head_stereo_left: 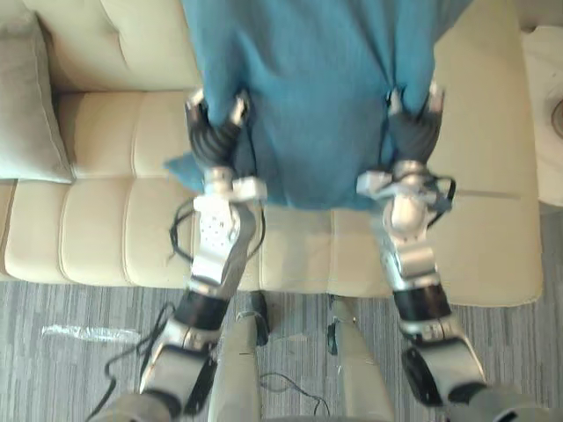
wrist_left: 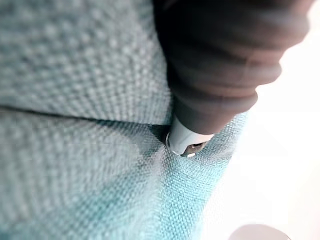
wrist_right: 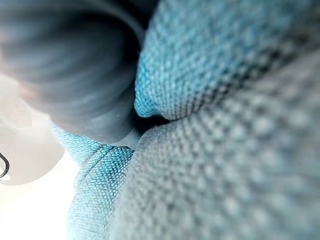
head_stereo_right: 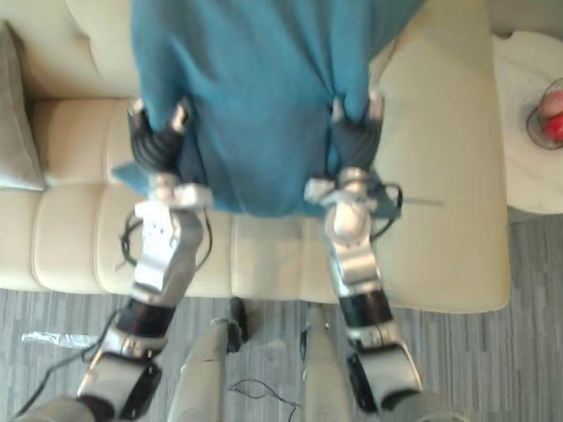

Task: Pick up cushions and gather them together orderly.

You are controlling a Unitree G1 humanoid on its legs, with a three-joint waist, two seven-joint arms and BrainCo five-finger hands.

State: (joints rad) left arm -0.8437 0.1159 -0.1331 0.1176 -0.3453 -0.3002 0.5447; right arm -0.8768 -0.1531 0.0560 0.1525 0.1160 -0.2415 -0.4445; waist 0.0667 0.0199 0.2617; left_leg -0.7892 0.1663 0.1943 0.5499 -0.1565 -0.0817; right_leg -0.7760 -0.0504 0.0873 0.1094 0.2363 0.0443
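Note:
I hold a large teal cushion [head_stereo_left: 308,88] up over the cream sofa [head_stereo_left: 106,229], and it hangs across the middle of the eye views. My left hand [head_stereo_left: 214,136] grips its lower left part, with the fingers dug into the fabric. At the lower right, my right hand [head_stereo_left: 413,132] pinches it the same way. In the left wrist view the woven teal cloth [wrist_left: 75,75] bunches against the dark cover of my hand [wrist_left: 225,65]. The right wrist view shows a fold of the cushion [wrist_right: 225,125] pressed beside my right hand [wrist_right: 65,65]. A pale grey cushion [head_stereo_left: 26,105] leans on the sofa at far left.
A round white side table [head_stereo_right: 528,167] stands to the right of the sofa with a red thing in a glass bowl [head_stereo_right: 550,119] on it. Grey striped carpet [head_stereo_left: 70,369] lies in front, with a clear plastic scrap [head_stereo_left: 84,332] on it.

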